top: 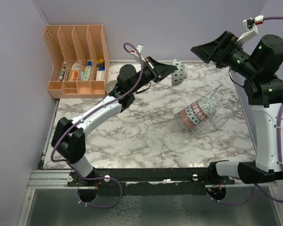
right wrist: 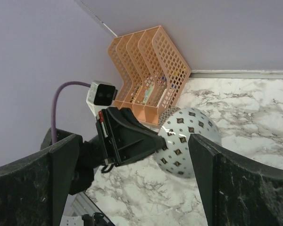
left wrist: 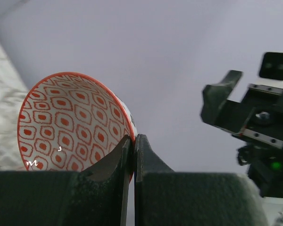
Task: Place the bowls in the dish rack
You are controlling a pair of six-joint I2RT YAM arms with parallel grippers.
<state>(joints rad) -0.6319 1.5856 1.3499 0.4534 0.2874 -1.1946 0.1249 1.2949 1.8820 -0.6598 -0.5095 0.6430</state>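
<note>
Left tool (left wrist: 133, 143): clenched on the rim of the held bowl (left wrist: 70, 122), one finger inside and one outside.
Held bowl: tilted on edge in the air over the back of the table (top: 132, 136), behind the dish rack (top: 224, 106) and not in it.
Right tool (top: 203, 52): released, jaws wide, raised and facing the held bowl without touching it.
Dish rack: carries several racked bowls (top: 195, 113) standing on edge.
Handling: probably glazed ceramic, so rigid, slippery and easily chipped. Grip the rim wall and seat it gently.
</note>
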